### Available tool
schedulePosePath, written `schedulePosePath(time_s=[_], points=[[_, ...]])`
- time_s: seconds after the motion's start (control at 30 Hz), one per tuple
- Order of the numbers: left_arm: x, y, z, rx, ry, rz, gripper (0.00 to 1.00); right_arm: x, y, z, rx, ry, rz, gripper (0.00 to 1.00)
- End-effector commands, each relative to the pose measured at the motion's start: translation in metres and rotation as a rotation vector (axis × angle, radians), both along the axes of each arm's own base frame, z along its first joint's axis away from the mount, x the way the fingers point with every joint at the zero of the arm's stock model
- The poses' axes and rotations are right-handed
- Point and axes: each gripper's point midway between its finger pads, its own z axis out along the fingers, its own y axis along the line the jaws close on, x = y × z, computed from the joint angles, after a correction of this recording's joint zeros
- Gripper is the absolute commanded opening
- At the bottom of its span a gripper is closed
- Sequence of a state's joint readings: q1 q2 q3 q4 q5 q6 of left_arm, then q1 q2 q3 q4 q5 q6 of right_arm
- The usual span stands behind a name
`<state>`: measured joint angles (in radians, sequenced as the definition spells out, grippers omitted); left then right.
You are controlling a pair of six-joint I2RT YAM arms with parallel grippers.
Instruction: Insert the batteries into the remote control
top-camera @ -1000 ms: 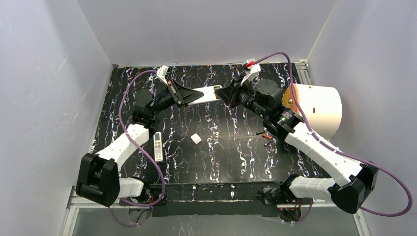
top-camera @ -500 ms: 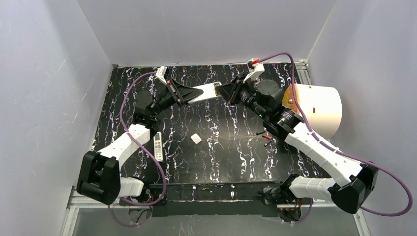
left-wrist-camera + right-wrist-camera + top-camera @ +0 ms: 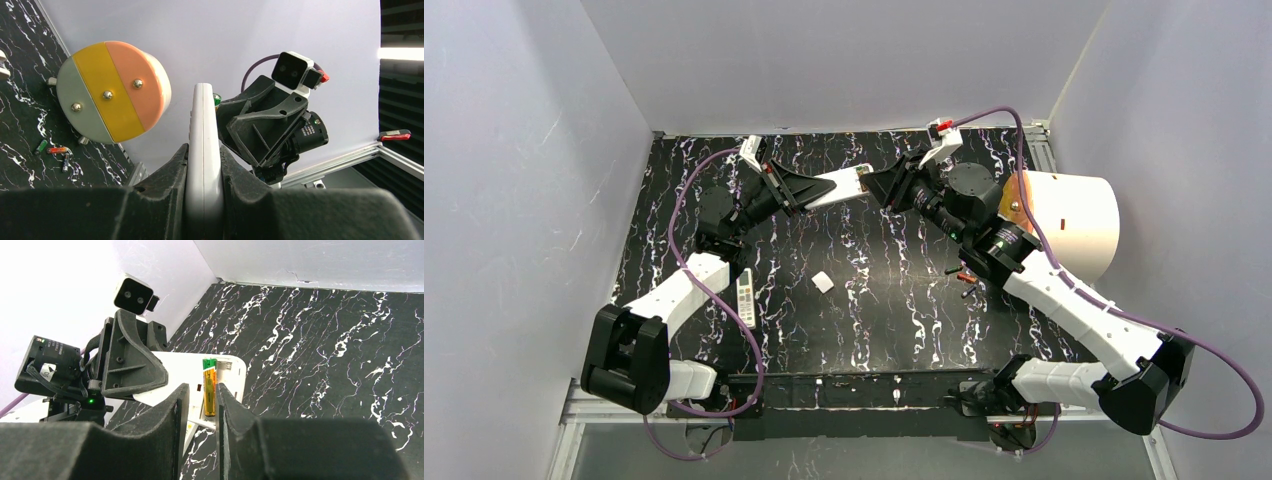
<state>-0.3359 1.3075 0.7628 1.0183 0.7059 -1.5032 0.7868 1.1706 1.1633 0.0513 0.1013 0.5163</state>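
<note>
Top external view: the left gripper (image 3: 796,190) is clenched on a slim white plastic remote control (image 3: 834,187), holding it above the black marbled table (image 3: 884,320) toward 12 o'clock, with its free end pointing to 3 o'clock at the right gripper (image 3: 876,188). In the right wrist view that gripper's fingers stand slightly parted around a green-and-gold cylindrical battery (image 3: 209,387) lying in the remote's open compartment, with a gap on the battery's 9 o'clock side. Loose dark batteries (image 3: 964,277) lie on the table at about 4 o'clock from the remote.
</note>
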Motion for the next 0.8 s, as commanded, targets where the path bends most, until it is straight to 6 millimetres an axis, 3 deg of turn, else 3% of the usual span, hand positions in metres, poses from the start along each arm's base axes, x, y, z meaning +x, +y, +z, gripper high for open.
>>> schedulePosePath(time_s=[0.0, 0.2, 0.47, 0.53, 0.67, 0.77], points=[[-0.020, 0.005, 0.040, -0.071, -0.157, -0.015, 0.00, 0.009, -0.014, -0.007, -0.059, 0.010, -0.074, 0.35], [-0.019, 0.005, 0.037, -0.063, -0.164, -0.013, 0.00, 0.006, -0.016, 0.017, 0.006, -0.005, -0.074, 0.41], [-0.013, 0.002, 0.036, -0.047, -0.181, -0.011, 0.00, -0.008, -0.019, 0.059, 0.157, -0.029, -0.043, 0.57], [-0.012, 0.001, 0.037, -0.045, -0.186, -0.014, 0.00, -0.008, -0.022, 0.057, 0.197, -0.007, -0.060, 0.62], [-0.006, -0.001, 0.036, -0.042, -0.178, -0.015, 0.00, -0.001, -0.033, 0.045, 0.269, 0.060, -0.146, 0.83], [-0.001, -0.001, 0.036, -0.045, -0.174, -0.009, 0.00, 0.003, -0.042, 0.036, 0.337, 0.106, -0.208, 0.94]])
